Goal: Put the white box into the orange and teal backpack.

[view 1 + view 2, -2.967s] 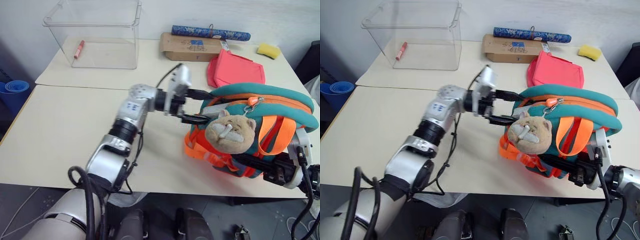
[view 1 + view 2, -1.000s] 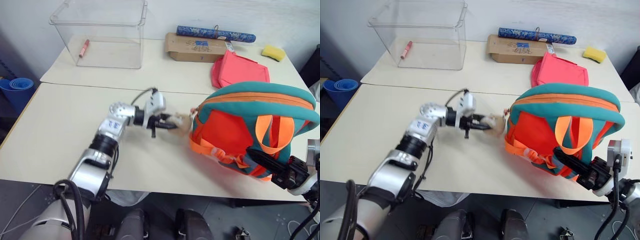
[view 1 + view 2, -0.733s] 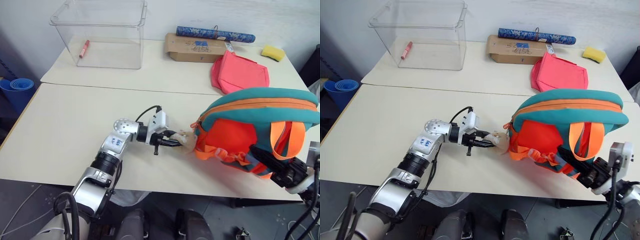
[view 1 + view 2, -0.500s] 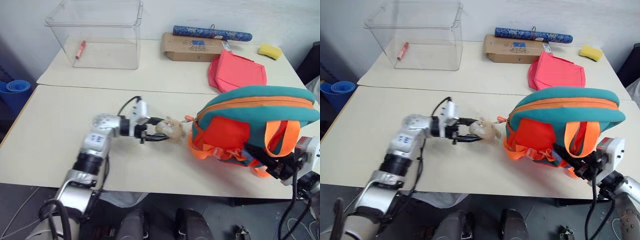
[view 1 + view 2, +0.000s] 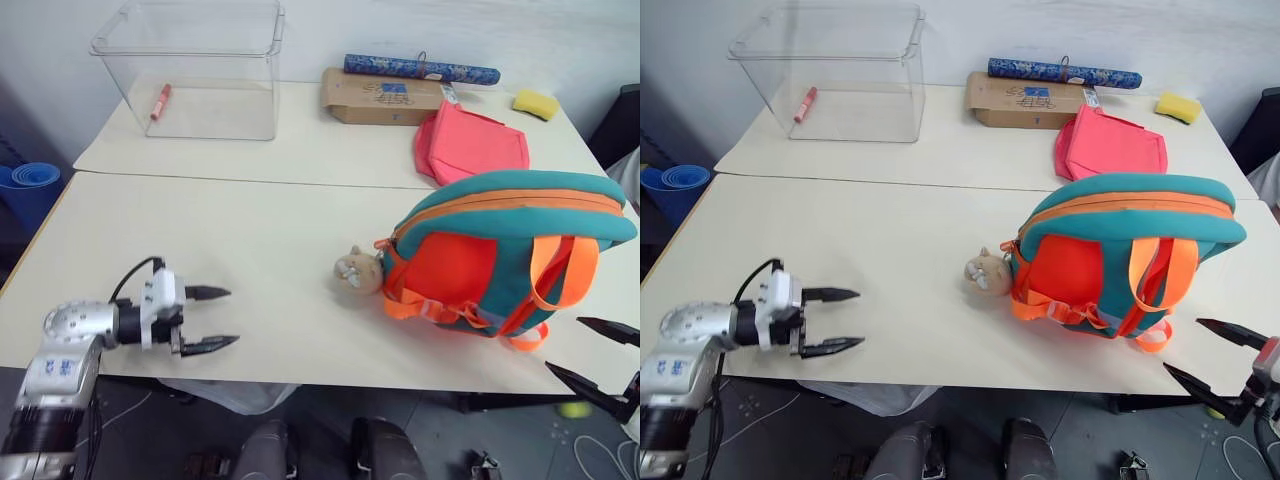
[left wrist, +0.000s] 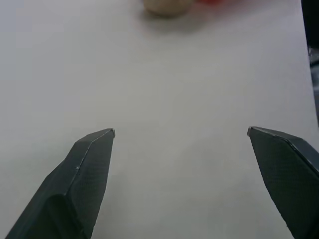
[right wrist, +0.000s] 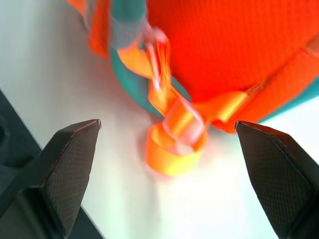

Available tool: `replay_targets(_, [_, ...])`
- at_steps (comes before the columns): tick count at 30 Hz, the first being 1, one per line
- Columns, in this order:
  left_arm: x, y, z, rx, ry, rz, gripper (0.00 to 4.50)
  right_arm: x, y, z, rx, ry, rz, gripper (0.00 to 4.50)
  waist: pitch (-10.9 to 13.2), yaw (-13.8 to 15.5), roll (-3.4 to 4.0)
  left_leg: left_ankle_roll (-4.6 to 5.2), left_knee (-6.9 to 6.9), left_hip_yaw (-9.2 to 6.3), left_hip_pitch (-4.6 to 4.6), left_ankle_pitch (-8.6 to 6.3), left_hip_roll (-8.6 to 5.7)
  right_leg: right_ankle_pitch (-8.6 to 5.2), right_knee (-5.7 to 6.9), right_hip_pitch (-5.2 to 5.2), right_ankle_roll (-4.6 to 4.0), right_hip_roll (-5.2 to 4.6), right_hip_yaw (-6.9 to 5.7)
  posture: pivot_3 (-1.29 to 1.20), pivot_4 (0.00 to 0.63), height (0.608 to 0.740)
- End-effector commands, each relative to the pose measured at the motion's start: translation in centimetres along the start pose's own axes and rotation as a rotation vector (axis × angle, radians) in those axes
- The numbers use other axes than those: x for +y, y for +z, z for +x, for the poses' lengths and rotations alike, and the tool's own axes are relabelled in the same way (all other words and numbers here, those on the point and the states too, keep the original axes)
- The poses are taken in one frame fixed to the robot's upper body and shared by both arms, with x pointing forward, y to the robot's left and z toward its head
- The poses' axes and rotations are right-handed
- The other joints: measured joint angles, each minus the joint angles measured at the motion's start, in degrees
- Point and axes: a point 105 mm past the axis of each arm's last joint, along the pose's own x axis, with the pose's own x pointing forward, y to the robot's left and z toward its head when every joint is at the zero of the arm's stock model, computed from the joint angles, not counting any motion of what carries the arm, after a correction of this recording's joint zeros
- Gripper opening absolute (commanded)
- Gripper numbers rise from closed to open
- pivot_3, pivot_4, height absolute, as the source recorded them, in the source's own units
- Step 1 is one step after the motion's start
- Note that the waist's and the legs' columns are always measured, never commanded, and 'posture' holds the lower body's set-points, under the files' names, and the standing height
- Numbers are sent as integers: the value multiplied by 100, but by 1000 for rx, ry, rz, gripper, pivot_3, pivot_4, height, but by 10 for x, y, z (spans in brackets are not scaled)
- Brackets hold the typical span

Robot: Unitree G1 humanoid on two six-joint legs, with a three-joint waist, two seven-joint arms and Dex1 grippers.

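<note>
The orange and teal backpack (image 5: pixel 500 250) stands on the right of the near table, straps facing me, with its tan plush animal (image 5: pixel 357 271) lying on the table at its left side. The white box is out of view. My left gripper (image 5: pixel 232 317) hovers open and empty over the table's front left edge, far from the backpack; in the left wrist view its fingers (image 6: pixel 89 164) frame bare tabletop. My right gripper (image 5: pixel 564 343) is open just off the table's front right corner, pointing at the backpack's lower orange strap loop (image 7: pixel 174 144) without touching it.
On the far table stand a clear plastic bin (image 5: pixel 190 70) holding a red marker (image 5: pixel 158 100), a brown cardboard box (image 5: pixel 383 95), a blue roll (image 5: pixel 420 69), a yellow sponge (image 5: pixel 537 102) and a pink-red pouch (image 5: pixel 472 145) just behind the backpack.
Both grippers opened. The left one let go of the plush animal and pulled back to the front left. The right one released the backpack and drew away; the backpack now rests on the table.
</note>
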Motion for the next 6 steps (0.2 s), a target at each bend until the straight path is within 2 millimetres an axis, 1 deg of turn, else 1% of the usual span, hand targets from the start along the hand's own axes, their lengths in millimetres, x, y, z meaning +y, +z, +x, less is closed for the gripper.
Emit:
replay_targets(1, [0,9,-10,12,57,96,4500,-7,0,7,2,33,-96,4459,3,-12,7,-5,-5,0,0,3,1,-2,3,-4,-3,0,-1,0,150,740])
replay_targets(4, [-10,9,-10,6,59,103,4500,-11,-3,16,-9,52,-88,4459,4,-10,21,-11,-9,-5,1,3,2,-9,13,-8,-17,-2,-8,0,150,740])
replay_targets(6, [-13,10,-10,1,68,95,4500,-12,-3,21,-16,57,-85,4459,4,-9,25,-10,-10,-6,1,3,2,-10,15,-7,-19,-2,-11,0,150,740])
